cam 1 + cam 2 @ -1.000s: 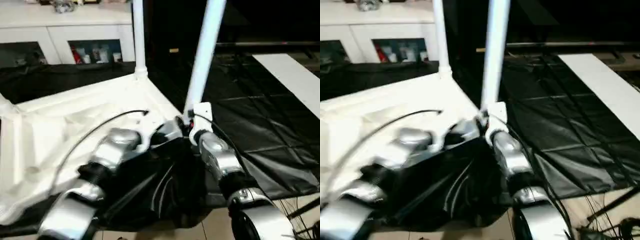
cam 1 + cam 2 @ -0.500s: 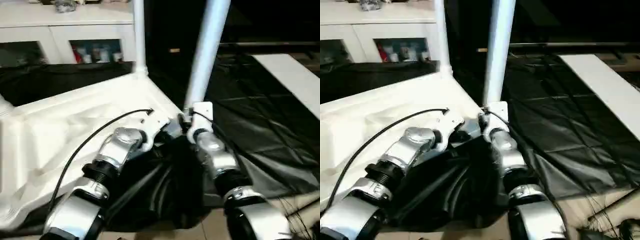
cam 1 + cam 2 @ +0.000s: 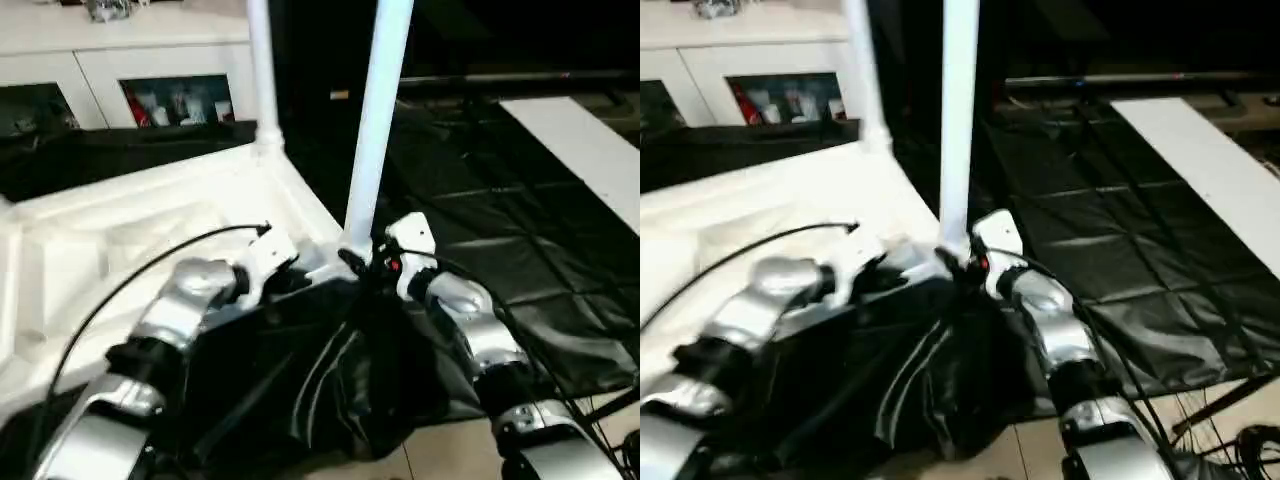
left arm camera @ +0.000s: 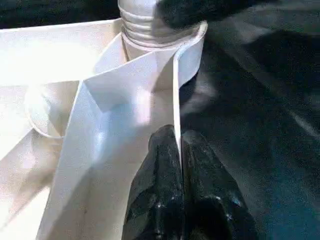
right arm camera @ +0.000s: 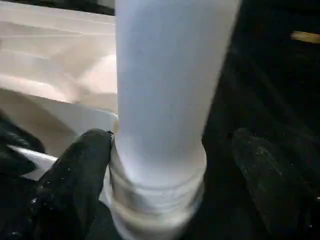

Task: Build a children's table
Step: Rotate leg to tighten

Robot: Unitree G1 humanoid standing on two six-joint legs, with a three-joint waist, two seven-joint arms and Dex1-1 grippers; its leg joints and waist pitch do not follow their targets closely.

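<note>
The children's table (image 3: 150,240) lies upside down on the black-sheeted table (image 3: 520,250), its rimmed top filling the head views from about nine o'clock to the centre, with two of its legs standing up out of the corner sockets: the near leg (image 3: 375,120) rises at twelve o'clock from the corner just ahead of both grippers, and the far leg (image 3: 262,75) stands at about eleven o'clock, further back along the same edge. The left gripper (image 4: 179,150) has its two black fingers pressed together on the thin upright rim of the table top, the rim edge running between the fingertips, with the near leg's ribbed end seated in its socket straight ahead at twelve o'clock in the wrist view. The right gripper (image 5: 172,150) stands wide open around the base of the near leg: one finger (image 5: 80,170) is touching or just beside the ribbed end at about eight o'clock, the other finger (image 5: 265,170) stands apart from the leg at about four o'clock, so the leg sits between the jaws without being clamped. A white glass-door cabinet (image 3: 120,70) stands behind at ten o'clock, and a white panel (image 3: 580,140) lies on the black sheet at two o'clock.
</note>
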